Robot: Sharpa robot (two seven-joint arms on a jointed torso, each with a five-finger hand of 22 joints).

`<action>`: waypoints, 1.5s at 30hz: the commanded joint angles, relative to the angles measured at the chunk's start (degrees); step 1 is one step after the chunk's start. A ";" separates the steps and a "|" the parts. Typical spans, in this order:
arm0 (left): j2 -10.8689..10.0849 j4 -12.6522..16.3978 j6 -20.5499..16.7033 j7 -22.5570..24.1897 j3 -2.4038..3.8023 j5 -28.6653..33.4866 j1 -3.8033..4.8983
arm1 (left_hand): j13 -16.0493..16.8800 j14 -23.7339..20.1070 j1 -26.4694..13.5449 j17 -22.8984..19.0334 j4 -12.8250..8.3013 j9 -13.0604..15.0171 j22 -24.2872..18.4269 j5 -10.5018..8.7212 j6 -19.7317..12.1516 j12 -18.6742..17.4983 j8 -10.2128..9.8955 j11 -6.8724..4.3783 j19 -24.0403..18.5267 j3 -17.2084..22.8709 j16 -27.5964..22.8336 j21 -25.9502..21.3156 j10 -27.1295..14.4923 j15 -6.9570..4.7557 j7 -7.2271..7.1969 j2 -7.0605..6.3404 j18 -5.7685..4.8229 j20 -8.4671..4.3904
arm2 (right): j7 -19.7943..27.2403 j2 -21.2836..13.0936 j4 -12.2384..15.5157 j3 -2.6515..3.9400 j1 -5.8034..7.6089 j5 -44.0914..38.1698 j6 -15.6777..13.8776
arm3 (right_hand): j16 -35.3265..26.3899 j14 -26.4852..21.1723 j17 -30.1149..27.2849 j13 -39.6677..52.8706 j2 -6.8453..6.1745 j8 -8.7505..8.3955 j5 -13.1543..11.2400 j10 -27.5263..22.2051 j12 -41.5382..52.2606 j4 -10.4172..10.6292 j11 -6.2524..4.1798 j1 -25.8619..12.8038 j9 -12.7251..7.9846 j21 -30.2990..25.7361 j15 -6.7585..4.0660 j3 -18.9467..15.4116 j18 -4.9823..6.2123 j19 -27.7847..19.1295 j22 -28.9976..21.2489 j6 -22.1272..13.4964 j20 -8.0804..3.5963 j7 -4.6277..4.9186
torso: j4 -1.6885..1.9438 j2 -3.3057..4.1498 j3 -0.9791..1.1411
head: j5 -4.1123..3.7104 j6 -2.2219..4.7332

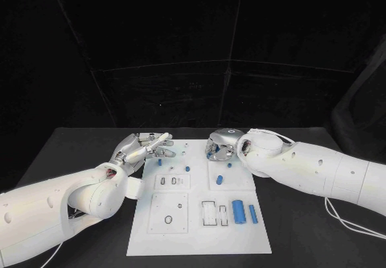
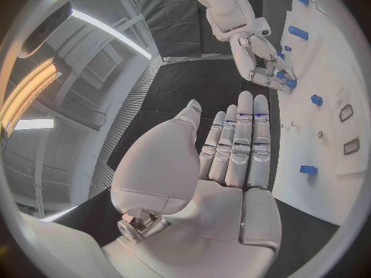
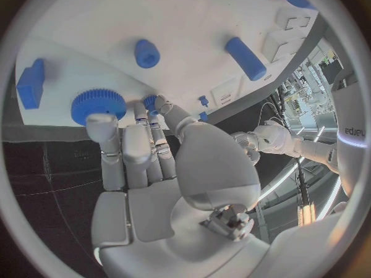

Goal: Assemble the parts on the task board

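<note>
Two hands work at the far end of the task board [image 1: 241, 234]. We see the right hand [image 3: 154, 167] with fingertips touching a blue gear [image 3: 98, 105]. Our left hand [image 2: 232, 154], flat and empty, hovers beside the board's edge.

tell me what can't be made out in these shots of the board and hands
- Head view: the right hand covers the board's far right corner; the blue gear there is hidden.
- Right wrist view: whether its fingers grip the gear or just touch it is unclear.
- Head view: the task board slot shapes are too small to tell.
</note>
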 commanded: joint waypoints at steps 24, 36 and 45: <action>-0.11 -0.08 2.51 -0.58 0.05 -0.31 0.14 | -0.20 -0.70 0.31 0.48 -0.63 -0.12 -0.20 0.02 -0.38 -0.48 -0.74 0.42 -0.43 0.16 -0.29 -0.45 -0.65 0.13 0.50 0.80 0.66 0.24 | -1.42 3.09 -1.37 0.05 0.92 2.84 -14.50 | 0.81 0.93 0.09 0.02 -0.46 0.05 -0.32 1.20 -0.14 1.17 -0.21 -0.99 0.01 1.23 0.01 2.24 -0.48 -0.07 1.05 1.26 -0.08 -0.25 | 0.22 0.38 -0.17 | 0.60 0.57; -0.15 -0.07 2.79 -0.72 0.05 -0.31 0.24 | -0.22 -0.82 0.46 0.64 -0.79 -0.12 -0.24 0.04 -0.50 -0.55 -0.85 0.47 -0.48 0.23 -0.31 -0.51 -0.82 0.18 0.55 0.95 0.66 0.28 | -1.20 7.26 -5.09 0.04 1.30 3.28 -13.62 | 0.93 0.89 0.14 -0.03 -0.86 -0.10 -0.46 0.97 -0.25 1.57 -0.11 -1.27 -0.04 1.41 0.09 2.56 -0.51 -0.09 1.24 1.06 -0.04 -0.15 | 0.37 0.69 -0.38 | 0.52 0.77; -0.01 -0.14 2.86 -0.78 0.05 -0.31 0.28 | -0.22 -0.85 0.53 0.68 -0.85 -0.11 -0.26 0.04 -0.52 -0.56 -0.88 0.48 -0.49 0.27 -0.31 -0.52 -0.85 0.19 0.56 1.01 0.66 0.29 | -1.88 9.20 -7.05 0.03 1.33 3.37 -11.01 | 0.95 0.82 -0.02 -0.09 -1.34 -0.22 -0.61 0.58 -0.33 2.11 0.03 -1.62 -0.09 1.50 0.20 2.92 -0.50 -0.26 1.23 0.73 0.05 -0.03 | 0.39 0.68 -0.41 | 0.60 0.71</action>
